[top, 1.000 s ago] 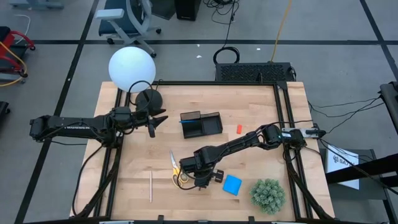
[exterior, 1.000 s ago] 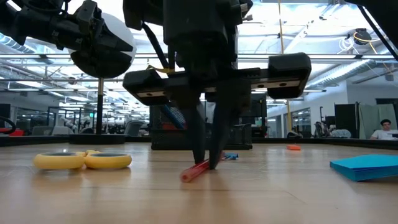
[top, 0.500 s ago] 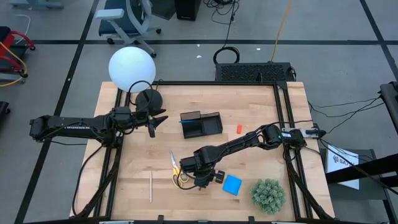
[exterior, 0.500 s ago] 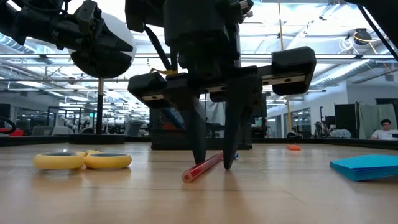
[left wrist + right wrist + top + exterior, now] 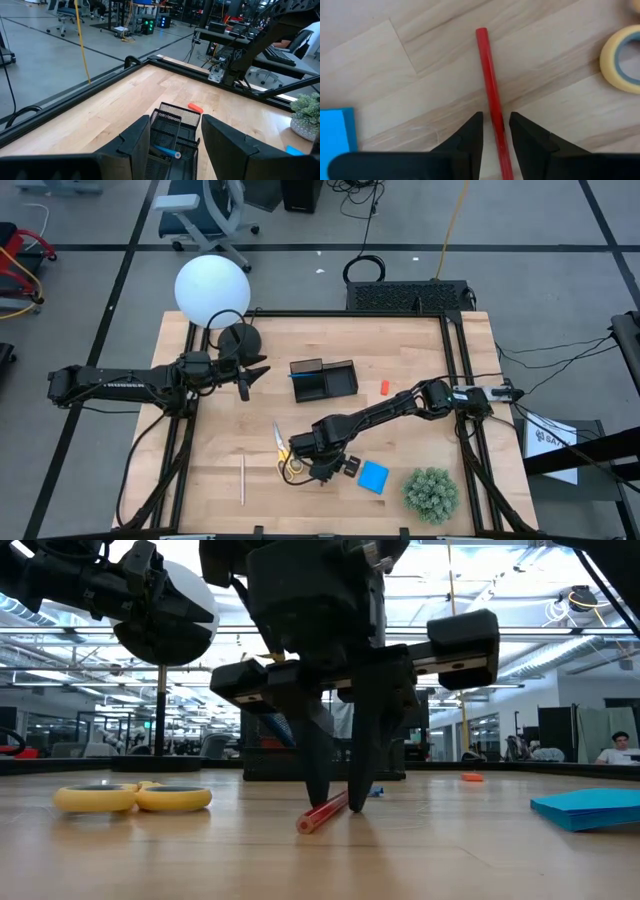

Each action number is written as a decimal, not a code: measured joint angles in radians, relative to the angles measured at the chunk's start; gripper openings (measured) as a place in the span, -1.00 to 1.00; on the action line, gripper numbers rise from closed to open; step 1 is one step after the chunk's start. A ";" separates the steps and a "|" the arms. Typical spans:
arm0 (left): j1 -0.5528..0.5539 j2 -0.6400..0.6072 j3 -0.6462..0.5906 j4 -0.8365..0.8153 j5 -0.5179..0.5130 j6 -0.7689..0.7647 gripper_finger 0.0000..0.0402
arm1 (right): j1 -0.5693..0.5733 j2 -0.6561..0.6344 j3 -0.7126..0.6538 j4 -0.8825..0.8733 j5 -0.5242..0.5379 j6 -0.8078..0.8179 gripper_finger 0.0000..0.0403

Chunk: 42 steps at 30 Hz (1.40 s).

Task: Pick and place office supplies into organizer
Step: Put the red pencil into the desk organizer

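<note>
right claw straddles the red pencil beside the scissors

since a second ago the right gripper (image 5: 340, 802) has parted its fingers, from pinched together at the red pencil (image 5: 491, 100) to standing one on each side of it, and the pencil has turned slightly on the wood. the fingers now sit apart with the pencil between them, not clamped; whether either one touches it, i cannot tell.

the pencil lies flat on the table (image 5: 400, 350), just beside the yellow-handled scissors (image 5: 285, 460) and on the side of them facing the blue notepad (image 5: 373, 476). it is thin, straight and red with a blue far end.

it looks light and stiff, round enough to roll or swivel, so a centred grip near its middle seems wisest.

the organizer (image 5: 324, 379) stands well beyond the scissors. the left gripper (image 5: 172, 145) waits partly open, looking at the organizer.
</note>
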 joint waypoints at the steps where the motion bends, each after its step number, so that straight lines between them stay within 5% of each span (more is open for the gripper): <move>1: 0.000 0.000 0.000 0.000 0.000 0.000 -0.13 | 0.000 0.000 0.000 0.000 0.003 -0.005 -0.54; 42: 0.000 0.000 0.000 0.000 0.000 0.006 -0.13 | 0.017 -0.002 0.000 -0.027 0.049 -0.148 -0.90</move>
